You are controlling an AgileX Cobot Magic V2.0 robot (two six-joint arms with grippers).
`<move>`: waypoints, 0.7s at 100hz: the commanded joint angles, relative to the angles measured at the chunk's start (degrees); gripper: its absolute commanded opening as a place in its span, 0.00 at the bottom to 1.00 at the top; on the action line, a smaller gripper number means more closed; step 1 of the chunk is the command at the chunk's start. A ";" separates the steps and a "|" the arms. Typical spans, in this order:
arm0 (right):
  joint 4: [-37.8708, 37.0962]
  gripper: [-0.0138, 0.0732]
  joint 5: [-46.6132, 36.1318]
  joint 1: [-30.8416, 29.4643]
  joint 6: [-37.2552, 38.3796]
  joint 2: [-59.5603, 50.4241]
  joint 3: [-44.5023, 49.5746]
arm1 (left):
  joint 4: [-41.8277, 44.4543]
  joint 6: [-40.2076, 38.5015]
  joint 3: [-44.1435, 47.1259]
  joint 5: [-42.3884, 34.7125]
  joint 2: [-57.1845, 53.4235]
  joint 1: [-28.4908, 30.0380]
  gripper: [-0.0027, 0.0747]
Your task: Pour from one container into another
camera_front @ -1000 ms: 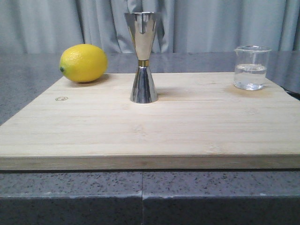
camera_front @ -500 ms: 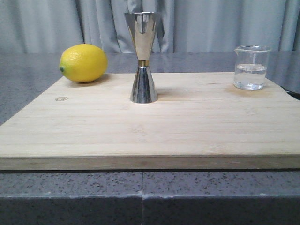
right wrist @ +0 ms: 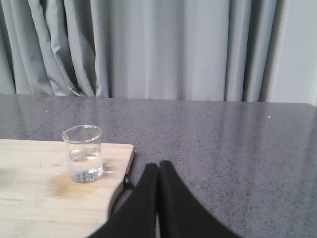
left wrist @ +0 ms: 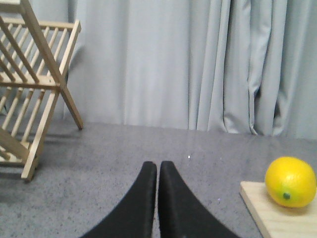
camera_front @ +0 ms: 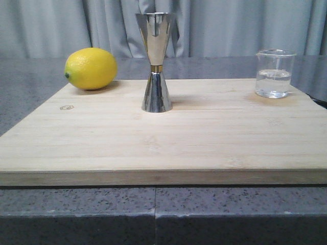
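Waiting at the start line, that was the picture: nothing had been lifted, nothing tipped, and the pour looked entirely ahead. Nearest in the front view ran the speckled grey desk (camera_front: 76, 214) edge, and on it lay the pale wooden cutting board (camera_front: 163, 148), with no arm over it in that view.

Both arms showed only in their own wrist views. The left pincer (left wrist: 157, 171) had its black fingers pressed together with nothing between them, hanging over bare desk, the lemon (left wrist: 290, 181) off to one side on the board's corner and a slatted wooden rack (left wrist: 34, 94) further off. The right pincer (right wrist: 158, 171) was likewise closed up and empty, hovering over the desk just off the board's rounded corner, with the glass beaker (right wrist: 83, 153) ahead of it and apart from it.

Further up the board stood the steel jigger (camera_front: 156, 64), upright near the middle, wide cup open at the top, gold band at its waist. The beaker (camera_front: 274, 73) sat well apart from it by the far right corner, holding clear liquid to about half its height. The lemon (camera_front: 91, 68) rested at the far left corner. Grey curtains (camera_front: 230, 25) closed off the back.

By my read, the step in hand was only raising both shut pincers, ahead of the reach for the beaker. That called for the right pincer to part its fingers, close on the glass wall without tipping it, then carry it level across to the jigger's wide mouth, a target that a careless tilt could overshoot.
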 commanded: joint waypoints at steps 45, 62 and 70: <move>-0.78 0.08 1.27 -0.47 -0.30 17.66 -16.64 | 0.00 -0.08 -20.79 10.17 16.57 0.16 0.01; -0.78 0.08 1.27 -0.47 -0.30 17.76 -16.64 | 0.00 -0.08 -20.69 10.17 16.70 0.16 0.01; -0.78 0.08 1.27 -0.47 -0.30 17.76 -16.64 | 0.00 -0.08 -20.69 10.17 16.70 0.16 0.01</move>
